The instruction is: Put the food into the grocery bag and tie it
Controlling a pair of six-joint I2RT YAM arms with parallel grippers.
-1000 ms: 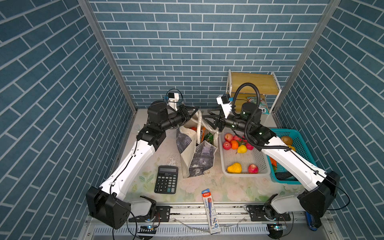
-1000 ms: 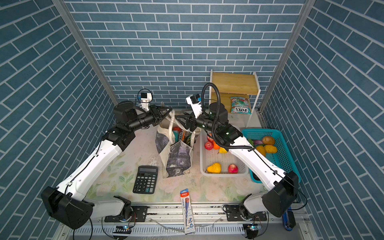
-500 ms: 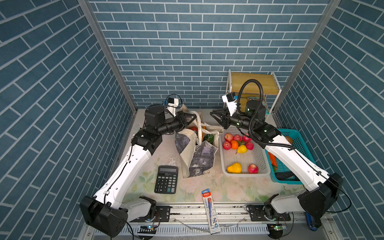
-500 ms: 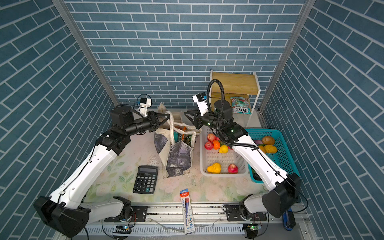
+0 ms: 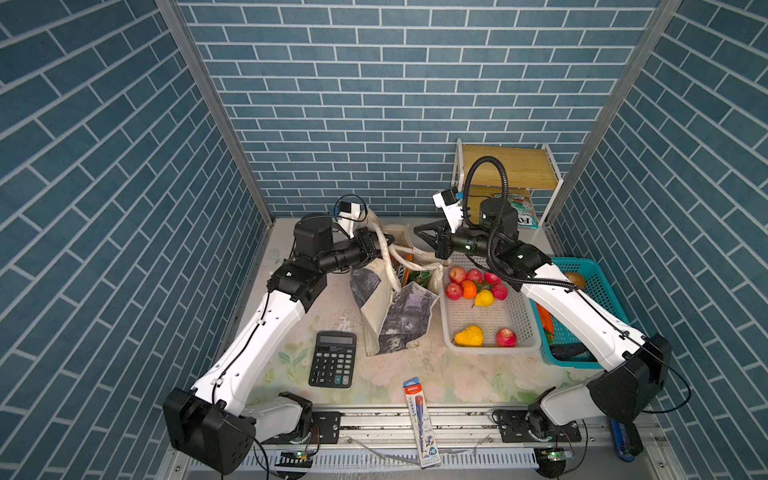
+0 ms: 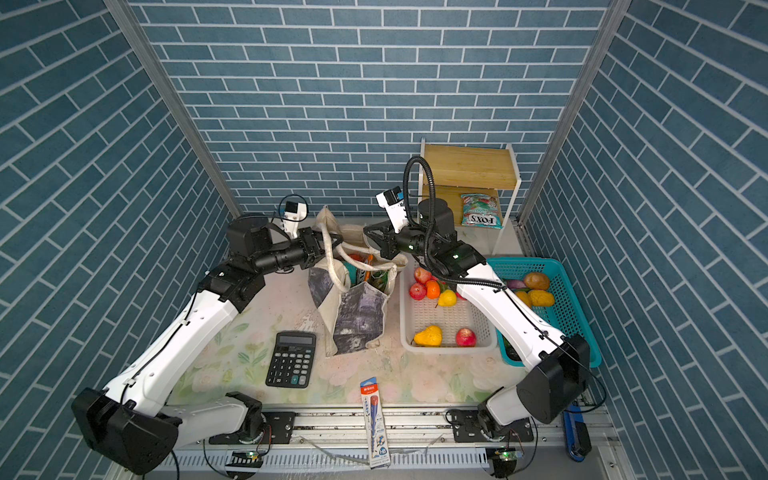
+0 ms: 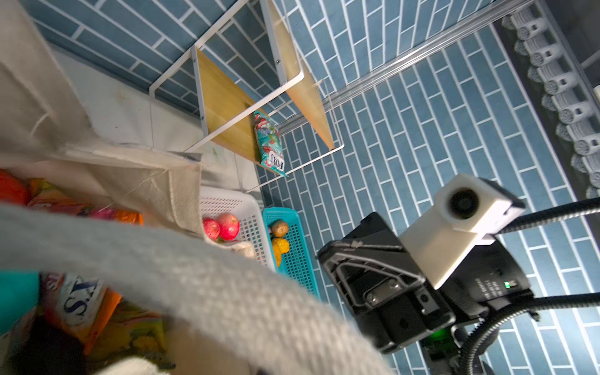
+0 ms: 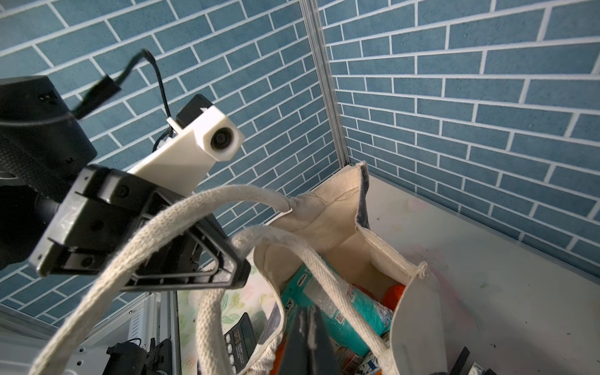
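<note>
back wall [image 5: 374, 104] near grocery bag [image 5: 399, 320]; left end effector [image 5: 386, 240] pinches strap [image 8: 194, 207]

You have the grocery bag [image 5: 395, 316] standing mid-worktop [image 5: 457, 378], with candy packets [image 5: 410, 271] inside it. The calculator [image 5: 333, 359] lies at its front left, and the pencil pack [image 5: 420, 419] lies across the front edge. Just right of the bag sits the fruit basket [image 5: 478, 316], with the second basket [image 5: 602, 286] beyond it. The shelf [image 5: 511, 170] stands rear right and carries another packet [image 5: 515, 210].

Cream grocery bag [image 5: 374, 309], teal basket [image 5: 582, 262], black calculator [image 5: 333, 359]
</note>
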